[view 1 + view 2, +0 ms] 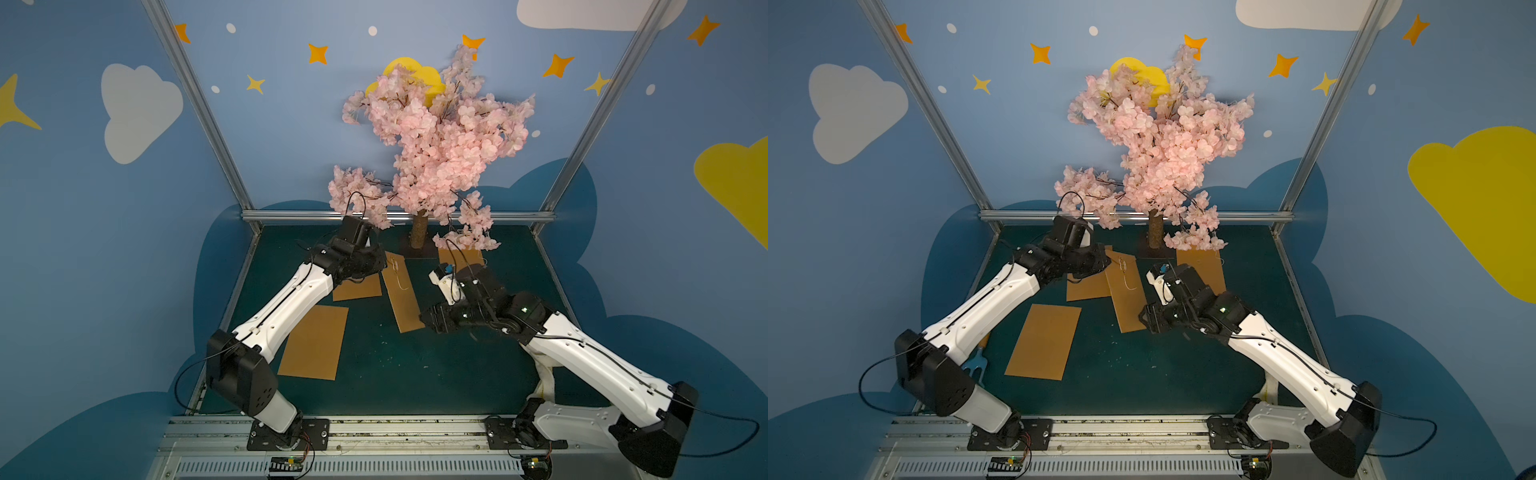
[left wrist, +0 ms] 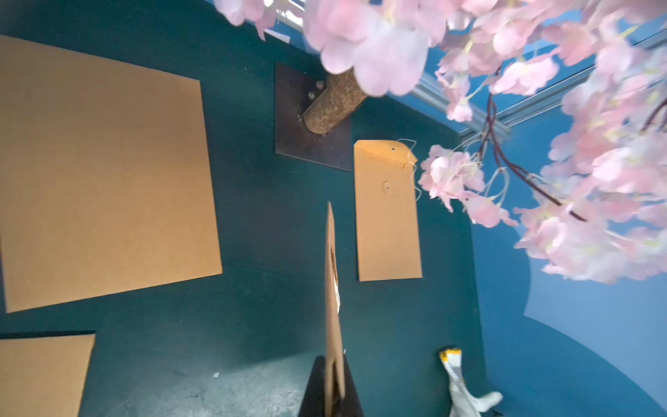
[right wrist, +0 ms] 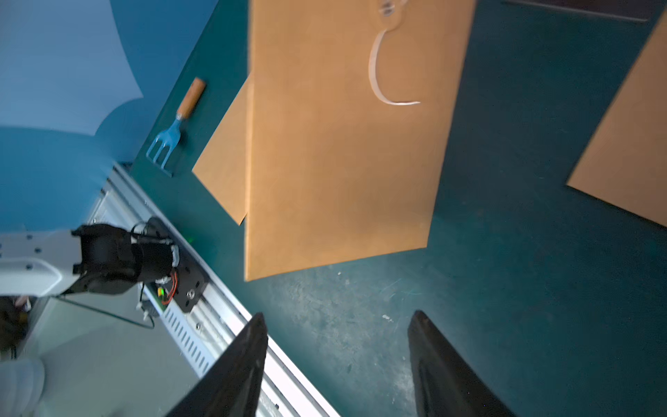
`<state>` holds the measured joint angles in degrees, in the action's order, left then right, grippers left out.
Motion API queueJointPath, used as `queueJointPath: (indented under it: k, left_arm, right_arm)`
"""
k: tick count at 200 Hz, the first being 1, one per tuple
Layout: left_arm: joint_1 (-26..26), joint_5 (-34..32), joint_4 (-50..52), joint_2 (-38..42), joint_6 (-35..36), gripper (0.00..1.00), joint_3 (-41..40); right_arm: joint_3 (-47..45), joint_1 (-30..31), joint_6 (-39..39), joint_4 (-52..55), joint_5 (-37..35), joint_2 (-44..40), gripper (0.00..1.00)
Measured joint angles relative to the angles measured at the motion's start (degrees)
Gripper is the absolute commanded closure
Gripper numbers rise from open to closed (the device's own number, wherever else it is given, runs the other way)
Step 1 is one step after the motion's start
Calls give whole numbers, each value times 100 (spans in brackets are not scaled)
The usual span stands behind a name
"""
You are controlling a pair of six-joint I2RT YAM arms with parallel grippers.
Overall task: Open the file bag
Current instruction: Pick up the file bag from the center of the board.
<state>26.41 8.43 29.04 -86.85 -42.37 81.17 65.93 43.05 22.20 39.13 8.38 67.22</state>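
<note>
Brown kraft paper: one file bag (image 1: 402,293), lifted off the green table (image 1: 415,374) at a slant between your two arms; the left claw (image 2: 331,375) is clamped on one short end; in both top views that claw is hidden behind its own wrist, and its wrist view shows the bag edge-on only, so you cannot tell whether the flap is open.
Loose white string (image 3: 375,72) curling down the bag's face; the clasp above it is cut off at the picture's edge and blurred.
Right claw (image 3: 338,315): jaws spread wide, holding nothing, just short of the bag's free lower end.
Three more brown envelopes flat on the table: one near your left arm (image 1: 313,343); one partly under the left wrist (image 1: 359,286); one by the pink blossom tree (image 1: 436,137), half screened by branches (image 2: 388,213).
Small blue rake (image 3: 177,122) with a wooden handle at the table's left edge; mostly covered by the left arm in a top view.
White cloth (image 2: 458,382); too unclear to identify.
</note>
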Motion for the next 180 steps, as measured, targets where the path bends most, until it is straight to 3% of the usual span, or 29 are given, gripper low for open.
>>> queueJointPath:
  k: [35, 82, 146, 180]
  left_arm:
    - [-328, 1458, -2085, 708, -470, 97, -1438]
    - [-507, 2964, -4404, 761, -1255, 97, -2667]
    - [-649, 3744, -5637, 726, -1670, 97, -2817]
    - [-649, 3856, -5998, 496, -1836, 97, -2828]
  right_arm:
    - [-166, -953, 9, -398, 697, 74, 38]
    - [-164, -1792, 52, -850, 1735, 450, 38]
    - [-155, -2457, 157, -1228, 2979, 658, 40]
    - [-155, -2487, 334, -1572, 3818, 1034, 63]
